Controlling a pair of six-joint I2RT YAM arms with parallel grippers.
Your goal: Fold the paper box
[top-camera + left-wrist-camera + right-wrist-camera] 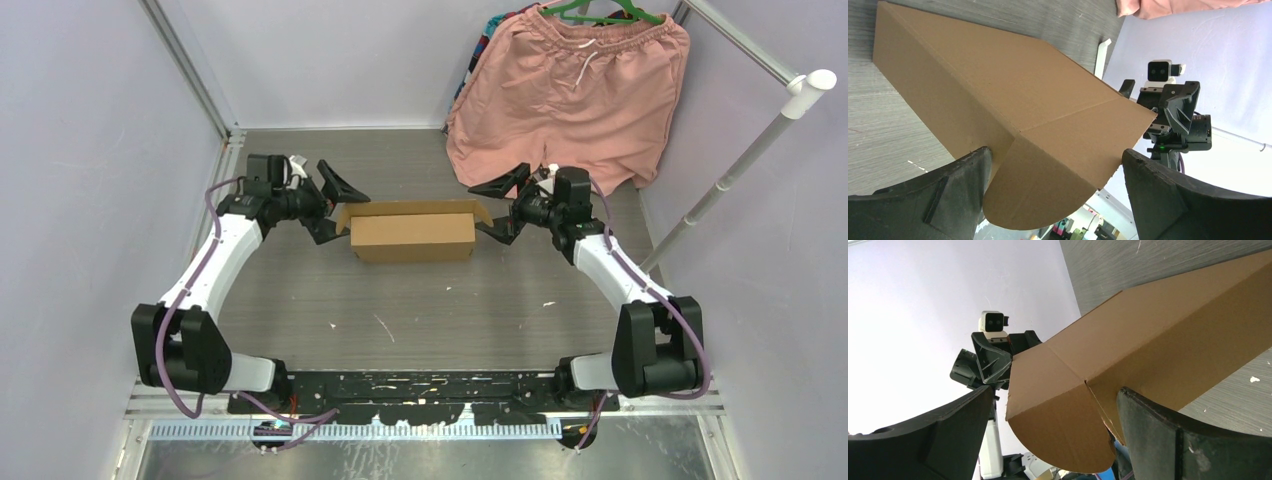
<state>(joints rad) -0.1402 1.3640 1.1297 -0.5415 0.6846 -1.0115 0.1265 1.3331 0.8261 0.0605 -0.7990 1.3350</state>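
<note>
Top external first: where's the box (413,236)?
— Middle of the counter (420,310), long side facing the near edge, between the two hands. The pink shorts (570,95) hang behind it, apart from it.

How far along does it look?
— Well along, I'd say. It stands as a rectangular body with the walls up, and the top is still open. No flat sheet is showing.

So what's left?
— The lid and the ends. A flap sticks out at each short end. In the left wrist view the left flap (1048,175) is rounded and angles out from the body. The right wrist view shows the right flap (1058,425) doing the same. Both look untucked, so I'd judge tucking them in and closing the lid as the remaining work. Whether anything inside needs locking, I can't see.

And the hands?
— The left hand (333,207) is released, jaws wide, at the left end with its flap between them. The right hand (500,208) mirrors it at the right end, also spread wide. Neither is grasping anything.

Touching the cardboard?
— Can't tell. One finger (948,200) of the left hand sits right by the box corner, and the wrist view doesn't settle whether they meet.

Next move?
— Probably pushing both flaps inward together, taking care that the body doesn't slide.
</note>
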